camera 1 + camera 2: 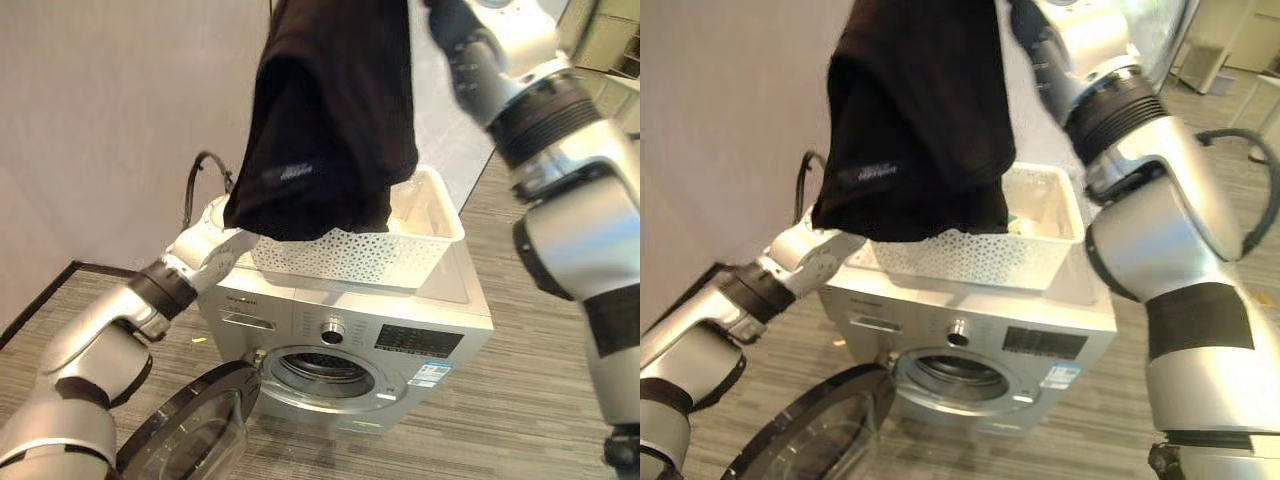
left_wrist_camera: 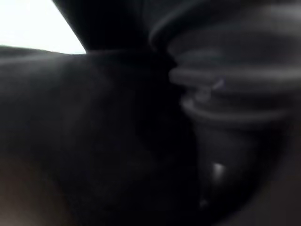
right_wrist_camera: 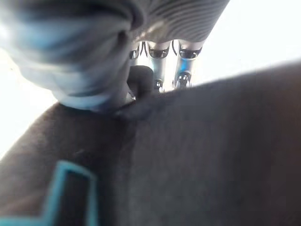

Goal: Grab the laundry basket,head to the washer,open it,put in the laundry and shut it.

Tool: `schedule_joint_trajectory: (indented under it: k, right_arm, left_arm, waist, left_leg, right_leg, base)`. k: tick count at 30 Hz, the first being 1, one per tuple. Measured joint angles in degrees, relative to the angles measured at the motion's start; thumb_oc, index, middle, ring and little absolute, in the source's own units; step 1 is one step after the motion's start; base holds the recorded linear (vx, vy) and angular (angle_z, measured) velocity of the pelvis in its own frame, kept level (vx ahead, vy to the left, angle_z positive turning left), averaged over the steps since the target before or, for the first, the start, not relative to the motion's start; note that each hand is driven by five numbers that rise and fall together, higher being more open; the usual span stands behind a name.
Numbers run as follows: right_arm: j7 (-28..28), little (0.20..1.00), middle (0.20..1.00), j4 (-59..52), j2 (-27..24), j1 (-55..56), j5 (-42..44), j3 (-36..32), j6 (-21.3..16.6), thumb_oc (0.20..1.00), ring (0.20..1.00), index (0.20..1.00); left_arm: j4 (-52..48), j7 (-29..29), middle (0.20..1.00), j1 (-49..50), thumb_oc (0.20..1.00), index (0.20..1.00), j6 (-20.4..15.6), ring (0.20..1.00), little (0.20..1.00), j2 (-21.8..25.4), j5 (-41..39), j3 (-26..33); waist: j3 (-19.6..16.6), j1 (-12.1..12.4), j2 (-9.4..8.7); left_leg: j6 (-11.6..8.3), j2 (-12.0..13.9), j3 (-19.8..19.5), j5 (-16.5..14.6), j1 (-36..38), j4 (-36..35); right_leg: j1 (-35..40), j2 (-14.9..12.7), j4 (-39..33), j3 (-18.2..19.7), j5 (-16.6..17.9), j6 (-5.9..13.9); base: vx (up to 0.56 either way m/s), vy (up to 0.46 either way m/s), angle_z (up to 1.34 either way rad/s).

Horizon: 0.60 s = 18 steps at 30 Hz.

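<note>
1. Left eye view: black garment (image 1: 325, 110) hangs lifted above your white laundry basket (image 1: 350, 255) on the washer (image 1: 400, 340); door (image 1: 195, 425) already open; loading and shutting remain
2. Right eye view: left hand (image 1: 820, 250) reaches beneath the garment, fingers hidden, grip unreadable
3. Right wrist view: right hand (image 3: 155, 70) has fingers clamped on the cloth

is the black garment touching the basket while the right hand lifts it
Cannot tell. In the left eye view the black garment hangs down over the white basket, its hem hiding the rim, so neither contact nor gap shows.

A plain pale wall (image 1: 100, 130) stands behind, meeting a grey striped wood-look floor (image 1: 520, 400); cream cabinets (image 1: 605, 40) stand far right.
</note>
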Motion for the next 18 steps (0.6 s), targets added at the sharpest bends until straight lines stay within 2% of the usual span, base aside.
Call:
schedule_joint_trajectory:
  k: [3,7,18]
  right_arm:
    - [0.01,0.2,0.2,1.87,-1.82,0.27,-0.46,-1.98,0.29,0.2,0.2,0.2]
    - [0.01,0.2,0.2,2.34,-3.06,1.18,-0.78,-2.55,0.77,0.2,0.2,0.2]
    - [-0.01,0.2,0.2,2.67,4.84,5.17,-1.17,-4.21,0.93,0.2,0.2,0.2]
  left_arm:
    - [-4.08,-1.1,1.0,4.37,1.0,1.0,-0.46,1.0,1.0,1.33,-2.66,2.98]
    - [-5.32,-1.58,1.0,5.76,1.0,1.0,-0.82,1.0,1.0,1.45,-4.05,4.73]
    - [-7.07,-1.62,1.0,7.07,1.0,1.0,-1.08,1.0,1.0,-3.49,-5.73,5.03]
  waist:
    - [-0.02,0.31,1.02]
    - [0.01,0.95,1.44]
    - [0.05,0.91,1.48]
  left_leg:
    - [0.01,-0.07,-0.3,0.0,-0.06,-0.05]
    - [0.02,-0.07,-1.17,0.01,0.15,0.01]
    - [0.02,-0.07,-1.33,0.0,0.75,-0.06]
  right_leg:
    - [0.15,0.0,-0.16,-0.37,0.05,-0.07]
    - [1.08,0.06,-0.92,-0.96,0.21,-0.28]
    - [1.79,0.09,-1.14,-1.06,0.21,-0.28]
  base:
    - [0.02,0.01,0.03]
    - [0.02,0.008,0.11]
    - [0.0,0.0,0.0]
